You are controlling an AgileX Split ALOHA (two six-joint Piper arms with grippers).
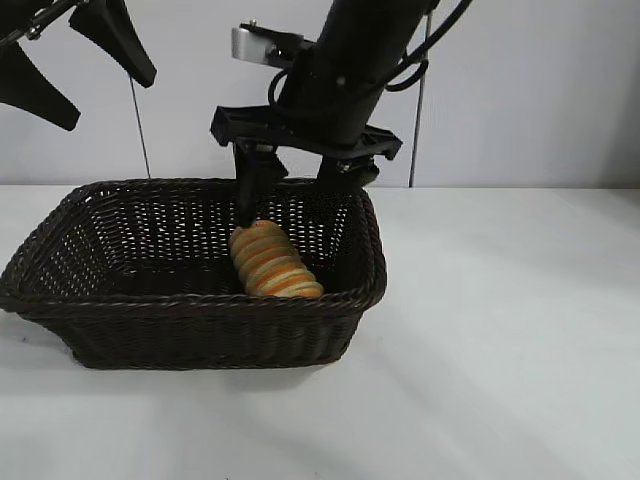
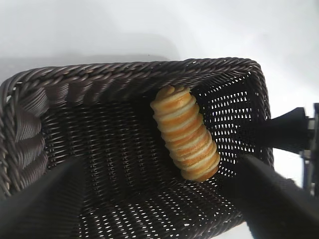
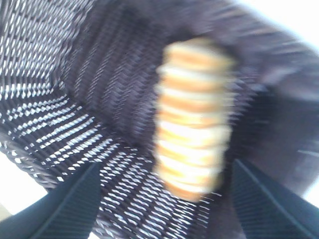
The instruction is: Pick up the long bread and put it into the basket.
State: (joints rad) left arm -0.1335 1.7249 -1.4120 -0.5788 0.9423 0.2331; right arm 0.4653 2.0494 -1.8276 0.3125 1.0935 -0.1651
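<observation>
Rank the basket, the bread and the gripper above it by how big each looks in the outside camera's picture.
1. basket, clearly the largest.
2. right gripper, spread open over the basket; its crossbar spans wider than the bread.
3. long bread, smallest, lying inside the basket.

The gripper and bread sit at similar depth, so this order seems fair.

Long bread (image 3: 194, 117) blurred; left claw (image 1: 75, 70) cut off.

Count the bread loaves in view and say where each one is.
1. The long bread lies inside the basket, toward its right end, leaning against the near wall. No other loaf shows in any view.
</observation>
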